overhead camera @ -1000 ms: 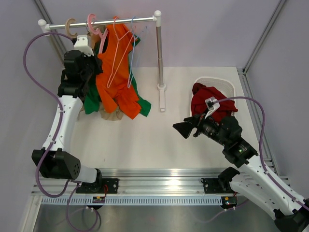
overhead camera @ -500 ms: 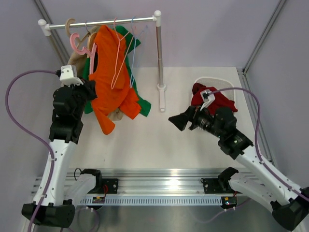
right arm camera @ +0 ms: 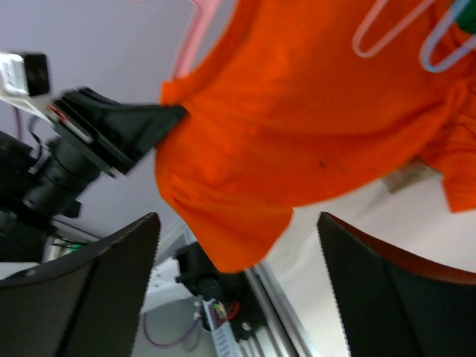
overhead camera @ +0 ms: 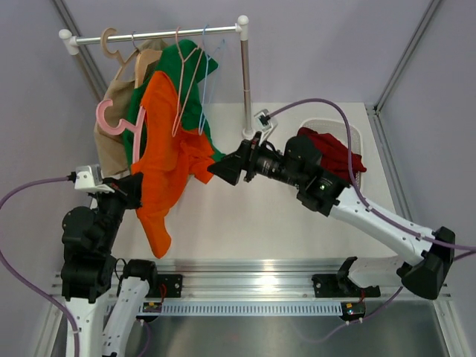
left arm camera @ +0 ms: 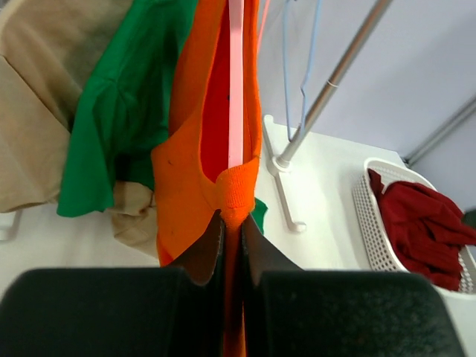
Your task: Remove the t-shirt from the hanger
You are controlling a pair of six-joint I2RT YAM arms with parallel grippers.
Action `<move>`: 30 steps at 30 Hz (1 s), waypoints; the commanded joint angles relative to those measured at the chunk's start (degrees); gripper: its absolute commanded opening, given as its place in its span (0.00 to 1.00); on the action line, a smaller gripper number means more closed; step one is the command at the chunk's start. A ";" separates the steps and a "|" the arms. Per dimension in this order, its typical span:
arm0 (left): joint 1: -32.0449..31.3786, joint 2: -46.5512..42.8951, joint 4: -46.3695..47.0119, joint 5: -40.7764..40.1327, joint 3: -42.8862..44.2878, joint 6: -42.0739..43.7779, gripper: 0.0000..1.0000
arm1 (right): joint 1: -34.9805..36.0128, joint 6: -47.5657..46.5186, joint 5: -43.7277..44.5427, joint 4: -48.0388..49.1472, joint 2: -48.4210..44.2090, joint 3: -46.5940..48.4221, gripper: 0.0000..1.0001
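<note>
- Since the earlier frame, the left hand (overhead camera: 135, 187) is pulling down toward the lower left of the top view, bringing the pink hanger (left arm camera: 236, 89) off the rail (overhead camera: 156, 33). The right hand (overhead camera: 222, 171) is swinging across from the right side to the middle.
- That left hand is pinching narrow on the orange t-shirt (overhead camera: 169, 152), with the hanger's bar running straight into the same pinch in the left wrist view.
- The right hand is gaping wide and holding nothing. It is facing the t-shirt's right flank, near but apart.
- The t-shirt is hanging in the left centre of the top view, draped over the hanger, with its hem dangling toward the lower left.
- Judging progress: the hanger is already free of the rail, but the t-shirt is still on it, so the pulling-off itself is not yet done.
- Just behind, a green shirt (overhead camera: 190, 63) and a beige garment (overhead camera: 111, 141) are hanging from the rail, and a blue wire hanger (left arm camera: 285, 74) is dangling beside the orange cloth. These are likely to snag.
- At the right, a white basket (overhead camera: 355, 134) is sitting on the counter (overhead camera: 245, 216) and holding a dark red garment (overhead camera: 331, 152), well apart.
</note>
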 commanded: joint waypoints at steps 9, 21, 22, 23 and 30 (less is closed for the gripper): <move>-1.44 -6.09 -9.67 10.67 7.52 3.20 0.00 | 10.18 -8.84 6.01 -3.07 16.74 22.51 0.47; -2.85 -8.73 -10.12 13.65 6.57 2.05 0.00 | 9.65 0.28 4.53 -10.84 28.87 36.32 0.73; -2.85 -8.82 -9.94 13.99 6.31 2.14 0.00 | 10.09 0.63 4.96 -10.92 29.66 36.59 0.70; -2.94 -9.08 -9.59 14.26 6.22 2.14 0.00 | 10.35 0.54 5.40 -11.19 30.11 36.85 0.69; -3.47 -9.96 -6.34 20.05 4.20 -0.05 0.00 | 11.15 2.65 5.23 -9.70 32.75 36.86 0.55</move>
